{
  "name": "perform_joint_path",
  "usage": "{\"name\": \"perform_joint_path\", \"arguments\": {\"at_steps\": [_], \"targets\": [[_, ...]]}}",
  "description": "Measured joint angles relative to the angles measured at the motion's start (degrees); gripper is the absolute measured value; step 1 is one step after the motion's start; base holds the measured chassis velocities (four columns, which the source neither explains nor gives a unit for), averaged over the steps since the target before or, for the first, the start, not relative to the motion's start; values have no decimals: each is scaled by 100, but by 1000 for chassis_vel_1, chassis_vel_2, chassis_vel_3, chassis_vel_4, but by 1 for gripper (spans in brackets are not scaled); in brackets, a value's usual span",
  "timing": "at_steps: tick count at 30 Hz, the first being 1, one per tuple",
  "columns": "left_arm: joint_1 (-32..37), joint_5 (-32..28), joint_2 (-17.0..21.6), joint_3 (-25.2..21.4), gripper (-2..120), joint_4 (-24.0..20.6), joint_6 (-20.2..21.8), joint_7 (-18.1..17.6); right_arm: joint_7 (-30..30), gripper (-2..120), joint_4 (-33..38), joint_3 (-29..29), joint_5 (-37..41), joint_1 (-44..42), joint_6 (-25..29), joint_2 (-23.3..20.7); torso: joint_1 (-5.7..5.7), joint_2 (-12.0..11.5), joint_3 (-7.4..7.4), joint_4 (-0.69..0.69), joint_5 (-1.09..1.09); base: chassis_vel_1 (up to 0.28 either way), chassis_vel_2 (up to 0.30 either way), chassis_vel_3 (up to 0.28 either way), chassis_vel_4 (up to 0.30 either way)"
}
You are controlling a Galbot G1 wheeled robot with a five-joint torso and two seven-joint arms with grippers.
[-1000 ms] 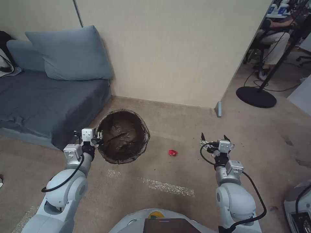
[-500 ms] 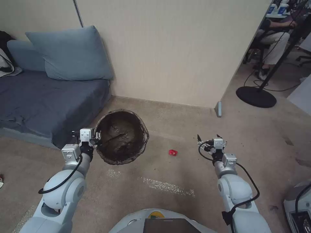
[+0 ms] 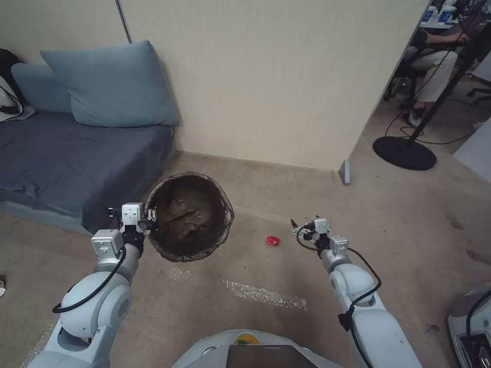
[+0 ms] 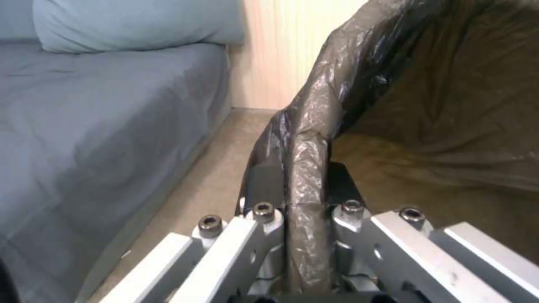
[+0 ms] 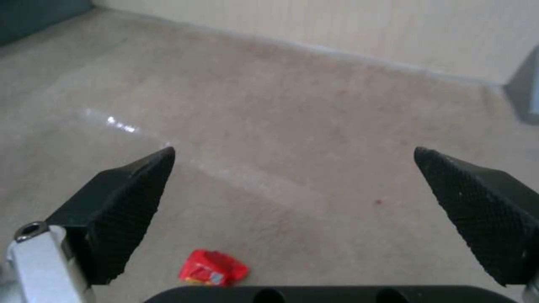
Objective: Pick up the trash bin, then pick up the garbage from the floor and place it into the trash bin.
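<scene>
The left gripper point(image 3: 149, 219) pinches the bin's point(image 3: 190, 216) crinkled dark-bagged rim. A small red wrapper point(image 3: 272, 240) lies on the carpet point(image 3: 286, 194), at the bin's three o'clock. The right gripper point(image 3: 303, 226), fingers spread, hovers beside it.

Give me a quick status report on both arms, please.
Left pincer shut on trash bin rim. Right pincer open, above floor beside red wrapper. Path clear.

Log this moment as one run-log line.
left gripper: shut on trash bin rim, bin held up | right gripper: open, above red wrapper | wrapper: on floor
</scene>
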Motion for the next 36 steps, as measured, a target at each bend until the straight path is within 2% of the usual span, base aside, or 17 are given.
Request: {"name": "perform_joint_path", "arguments": {"at_steps": [4,10,36], "targets": [[19,7,-11,-3,4,-5,10,0,-29,100,-340,-184,44,229,-56,-59,0,0,0,0,-1,0,0,0,0],[38,14,-16,-12,4,-8,43,5,-61,100,-1330,-596,111,790,-140,-6,0,0,0,1,0,0,0,0,0],[44,47,-120,38,4,-17,36,19,146,100,-2894,-1227,314,1501,-267,311,0,0,0,0,-1,0,0,0,0]]}}
